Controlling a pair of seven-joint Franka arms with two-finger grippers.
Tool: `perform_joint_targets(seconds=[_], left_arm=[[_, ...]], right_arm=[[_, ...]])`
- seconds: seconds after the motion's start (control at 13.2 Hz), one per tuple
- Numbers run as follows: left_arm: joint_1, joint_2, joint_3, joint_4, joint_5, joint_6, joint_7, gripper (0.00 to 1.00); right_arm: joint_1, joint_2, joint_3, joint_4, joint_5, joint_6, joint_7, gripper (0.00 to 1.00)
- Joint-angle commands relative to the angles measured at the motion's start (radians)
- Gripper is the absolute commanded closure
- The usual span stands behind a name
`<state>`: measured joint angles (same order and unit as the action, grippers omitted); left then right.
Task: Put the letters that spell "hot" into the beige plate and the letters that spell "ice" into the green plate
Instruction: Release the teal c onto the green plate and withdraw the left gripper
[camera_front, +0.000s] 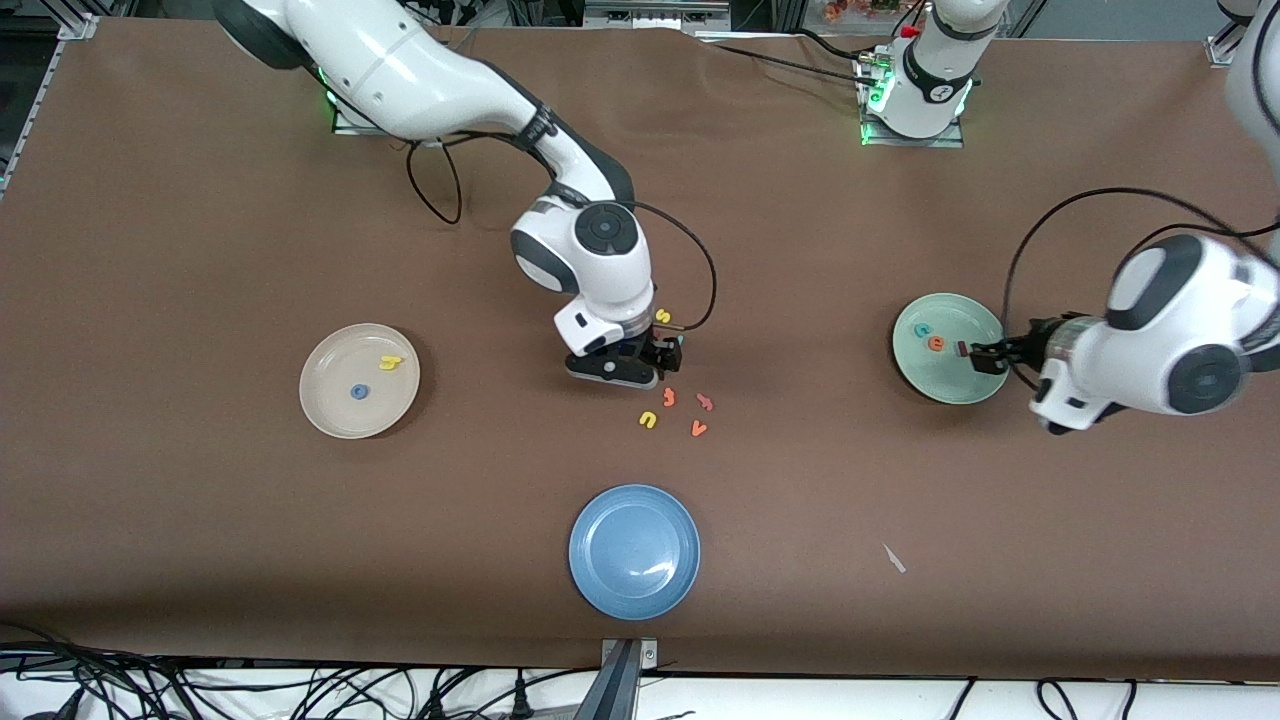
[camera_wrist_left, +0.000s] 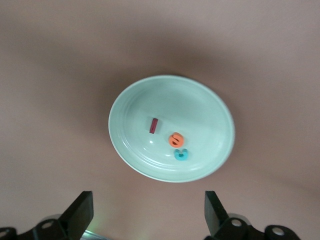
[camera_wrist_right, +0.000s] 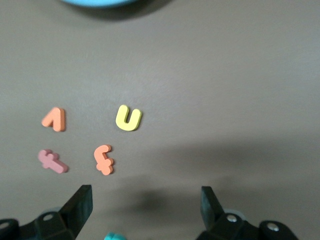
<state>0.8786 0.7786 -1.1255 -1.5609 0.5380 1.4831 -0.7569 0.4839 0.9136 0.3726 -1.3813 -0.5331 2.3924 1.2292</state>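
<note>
The beige plate holds a yellow h and a blue o. In the green plate lie a dark red i, an orange e and a teal c. My left gripper hangs open over that plate's rim, holding nothing. The orange t lies on the table among loose letters. Over the table beside them, my right gripper is open and empty.
Around the t lie a yellow u, an orange v, a pink letter and a teal piece below the right gripper. A yellow s sits by that wrist. A blue plate stands nearer the front camera.
</note>
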Motion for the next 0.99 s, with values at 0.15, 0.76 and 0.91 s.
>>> perform_joint_targets(seconds=[0.15,0.76,0.91], left_arm=[[-0.004,-0.002,0.009,0.226,0.028,-0.024,0.199,0.1],[-0.006,-0.068,0.001,0.229,0.275,-0.041,0.441,0.0],[-0.015,-0.087,-0.002,0.236,0.263,-0.041,0.439,0.0]], right_arm=[[0.051,0.048,0.009,0.08,-0.031,0.004,0.0,0.06],[0.078,0.128,-0.01,0.212,-0.07,0.048,-0.071,0.12],[0.079,0.149,-0.03,0.246,-0.07,0.05,-0.134,0.13]])
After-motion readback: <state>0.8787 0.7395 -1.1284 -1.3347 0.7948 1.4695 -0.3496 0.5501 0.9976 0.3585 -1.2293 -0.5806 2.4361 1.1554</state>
